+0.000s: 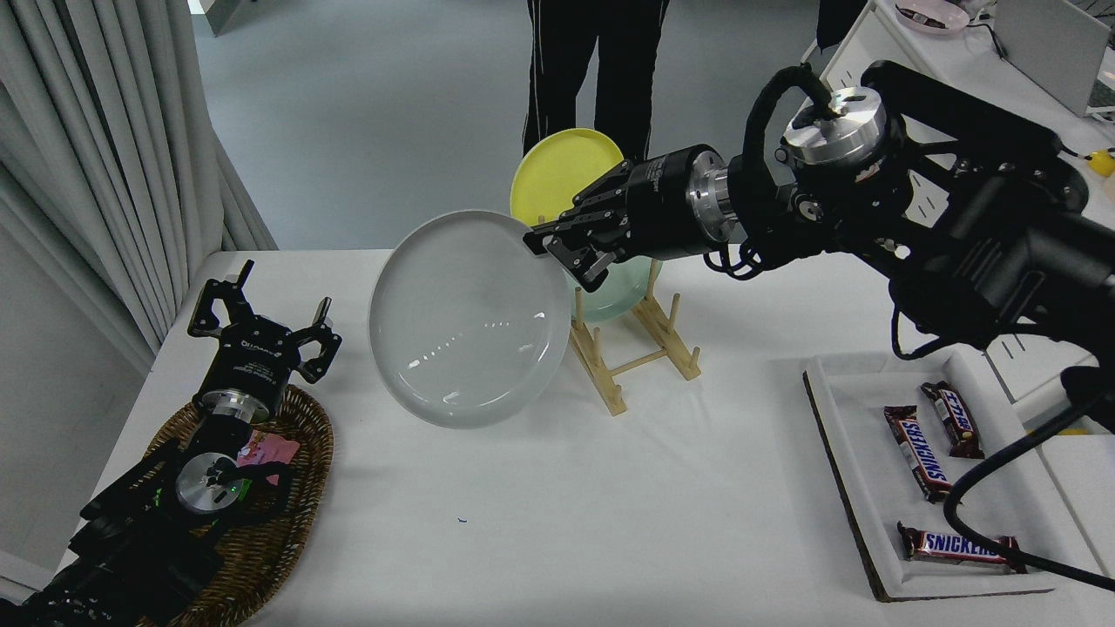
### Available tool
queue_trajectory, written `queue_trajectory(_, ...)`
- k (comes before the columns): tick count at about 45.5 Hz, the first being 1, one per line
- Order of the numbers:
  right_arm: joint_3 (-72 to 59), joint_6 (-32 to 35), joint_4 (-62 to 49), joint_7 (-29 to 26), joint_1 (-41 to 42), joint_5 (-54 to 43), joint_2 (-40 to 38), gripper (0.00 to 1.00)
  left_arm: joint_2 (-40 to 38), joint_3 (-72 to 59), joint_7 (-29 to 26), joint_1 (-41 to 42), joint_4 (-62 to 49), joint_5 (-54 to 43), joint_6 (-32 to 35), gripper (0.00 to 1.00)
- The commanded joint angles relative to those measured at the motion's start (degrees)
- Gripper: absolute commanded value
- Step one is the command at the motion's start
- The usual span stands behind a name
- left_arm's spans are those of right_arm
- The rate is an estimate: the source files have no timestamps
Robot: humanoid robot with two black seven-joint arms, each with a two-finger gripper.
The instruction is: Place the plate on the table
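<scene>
The pale grey plate [469, 319] hangs in the air above the white table [523, 488], left of the wooden rack [629, 353], tilted with its face toward the camera. My right gripper [557, 248] is shut on the plate's upper right rim and holds it clear of the tabletop. My left gripper [261, 335] is parked open at the lower left, above the wicker basket [287, 488].
A yellow plate [557, 174] and a mint-green plate [614, 292] stand in the rack. A white tray [849, 453] with three Snickers bars sits at the right. A person in dark trousers [592, 70] stands at the far side. A white desk [958, 52] is at top right.
</scene>
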Motion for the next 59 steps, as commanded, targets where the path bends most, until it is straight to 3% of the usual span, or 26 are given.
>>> queue_trajectory(1, -0.5, -2.9, 0.4, -1.2, -5.8, -3.0, 0.6, 0.00, 0.0, 0.0, 0.0, 0.0, 0.0, 0.0, 0.0, 1.00)
queue_trajectory(16, -3.1, -2.9, -8.1, -4.0, -15.8, -10.8, 5.6, 0.00, 0.0, 0.0, 0.0, 0.0, 0.0, 0.0, 0.0, 1.00)
queue_trajectory(30, -9.5, -2.9, -15.1, -5.3, -19.3, -12.7, 10.1, 0.00, 0.0, 0.0, 0.0, 0.0, 0.0, 0.0, 0.0, 1.00)
queue_trajectory(59, -8.8, -2.9, -18.9, -5.4, -21.9, -17.6, 10.6, 0.00, 0.0, 0.0, 0.0, 0.0, 0.0, 0.0, 0.0, 1.00)
